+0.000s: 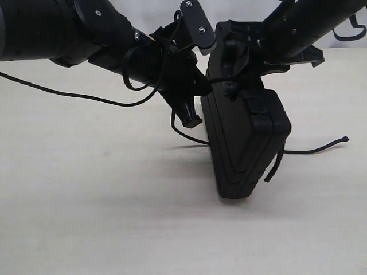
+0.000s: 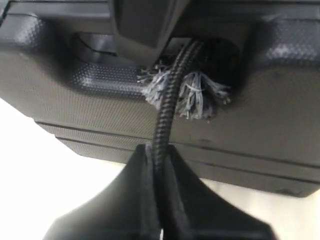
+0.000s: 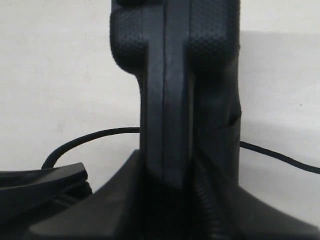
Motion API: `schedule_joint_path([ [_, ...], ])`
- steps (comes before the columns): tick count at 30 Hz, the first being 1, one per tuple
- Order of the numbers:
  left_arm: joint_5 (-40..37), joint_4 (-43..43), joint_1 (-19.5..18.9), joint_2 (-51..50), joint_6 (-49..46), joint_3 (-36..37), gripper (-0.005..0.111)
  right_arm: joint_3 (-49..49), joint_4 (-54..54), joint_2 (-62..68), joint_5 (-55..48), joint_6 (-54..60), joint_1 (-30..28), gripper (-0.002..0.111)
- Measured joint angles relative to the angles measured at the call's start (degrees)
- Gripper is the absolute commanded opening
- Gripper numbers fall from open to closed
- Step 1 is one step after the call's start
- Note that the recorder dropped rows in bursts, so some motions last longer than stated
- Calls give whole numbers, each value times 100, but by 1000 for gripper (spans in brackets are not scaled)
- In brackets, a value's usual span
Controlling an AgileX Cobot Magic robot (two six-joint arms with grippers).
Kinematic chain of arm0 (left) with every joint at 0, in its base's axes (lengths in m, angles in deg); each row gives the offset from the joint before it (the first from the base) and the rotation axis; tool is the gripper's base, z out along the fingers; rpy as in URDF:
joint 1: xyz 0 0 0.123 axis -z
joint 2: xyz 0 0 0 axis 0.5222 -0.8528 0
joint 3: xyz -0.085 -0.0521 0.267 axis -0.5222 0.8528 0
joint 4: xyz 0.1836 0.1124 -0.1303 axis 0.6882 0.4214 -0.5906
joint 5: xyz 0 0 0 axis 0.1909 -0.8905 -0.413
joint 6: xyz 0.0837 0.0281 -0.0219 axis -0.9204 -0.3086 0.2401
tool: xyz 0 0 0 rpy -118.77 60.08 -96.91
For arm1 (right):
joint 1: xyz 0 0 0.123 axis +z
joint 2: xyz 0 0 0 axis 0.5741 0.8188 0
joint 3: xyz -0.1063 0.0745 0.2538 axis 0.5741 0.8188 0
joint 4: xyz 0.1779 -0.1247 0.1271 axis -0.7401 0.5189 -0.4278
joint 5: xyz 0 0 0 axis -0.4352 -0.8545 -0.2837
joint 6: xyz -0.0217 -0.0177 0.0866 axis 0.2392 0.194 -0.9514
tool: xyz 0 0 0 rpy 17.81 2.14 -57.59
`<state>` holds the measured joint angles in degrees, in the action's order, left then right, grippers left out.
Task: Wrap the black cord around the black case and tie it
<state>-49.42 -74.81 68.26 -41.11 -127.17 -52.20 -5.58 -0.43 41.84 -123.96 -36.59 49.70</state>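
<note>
Black cord in left pincer | right pincer clamps tilted black case

Our left arm slants down from the upper left of the exterior view, and our right arm slants down from the upper right. Both point toward the middle. The left pincer has its jaws pressed together on the black cord. The right pincer clamps one edge of the black case between its two fingers.
</note>
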Motion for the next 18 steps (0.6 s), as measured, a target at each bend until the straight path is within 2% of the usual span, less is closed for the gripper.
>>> schedule_joint_path([
  [5,-25,-113,70,-19,-89,0,0,19,-19,0,21,11,0,4],
  [12,-23,-125,446,-32,-464,0,0,19,-28,0,21,11,0,4],
  [18,215,-137,450,-32,-442,0,0,19,-28,0,21,23,0,4],
])
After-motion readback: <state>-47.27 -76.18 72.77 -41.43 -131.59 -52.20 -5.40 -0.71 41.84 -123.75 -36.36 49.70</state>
